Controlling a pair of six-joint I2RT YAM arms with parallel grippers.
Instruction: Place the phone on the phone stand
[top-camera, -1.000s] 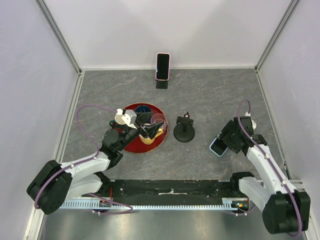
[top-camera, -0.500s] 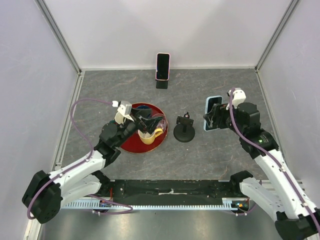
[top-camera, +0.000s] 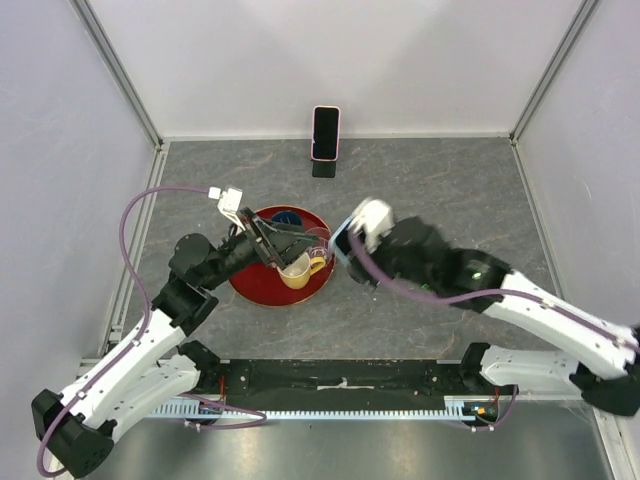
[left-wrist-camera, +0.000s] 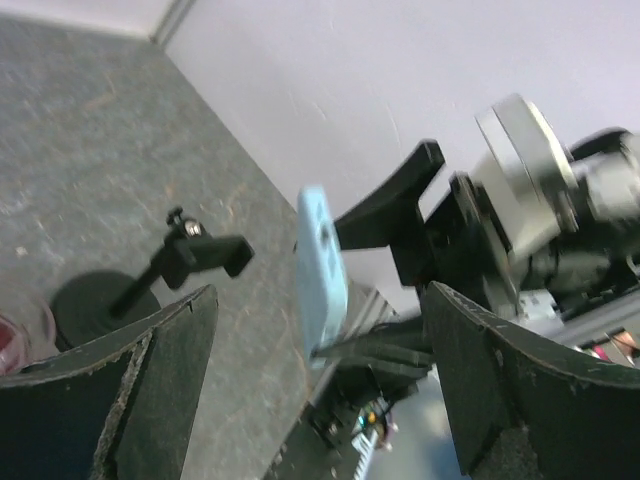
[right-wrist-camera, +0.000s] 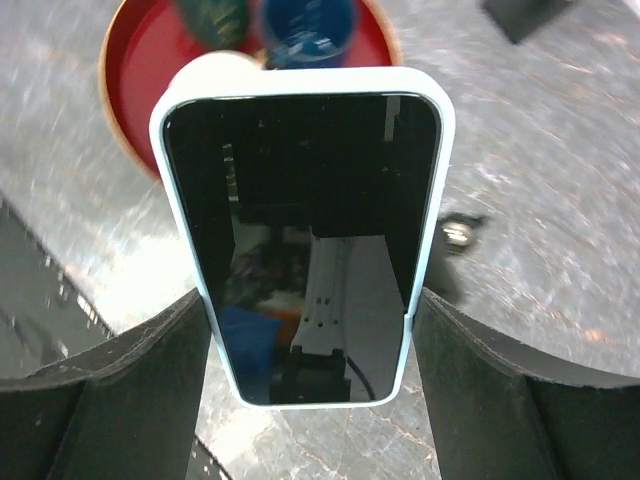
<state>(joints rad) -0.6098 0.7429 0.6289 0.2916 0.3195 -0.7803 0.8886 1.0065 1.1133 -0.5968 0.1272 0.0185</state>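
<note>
The light-blue-cased, black-screened phone (right-wrist-camera: 305, 200) is hanging upright over the middle of the surface. From left: the left gripper (top-camera: 283, 247) is gaping empty above the round red tray (top-camera: 250, 288). The black clamp-topped phone stand (left-wrist-camera: 195, 258) is standing just beside the phone. The right gripper (right-wrist-camera: 310, 305) is clenching the phone's edges, seemingly so its back can meet the stand.

Light was bright and even, shadows soft. The white-and-black right arm (top-camera: 450, 272) was motion-smeared mid-frame from above. Wrist views blurred the grey mottled worktop (right-wrist-camera: 560, 150); the pale blue-cased phone (right-wrist-camera: 305, 230) mirrored reflections centrally.
</note>
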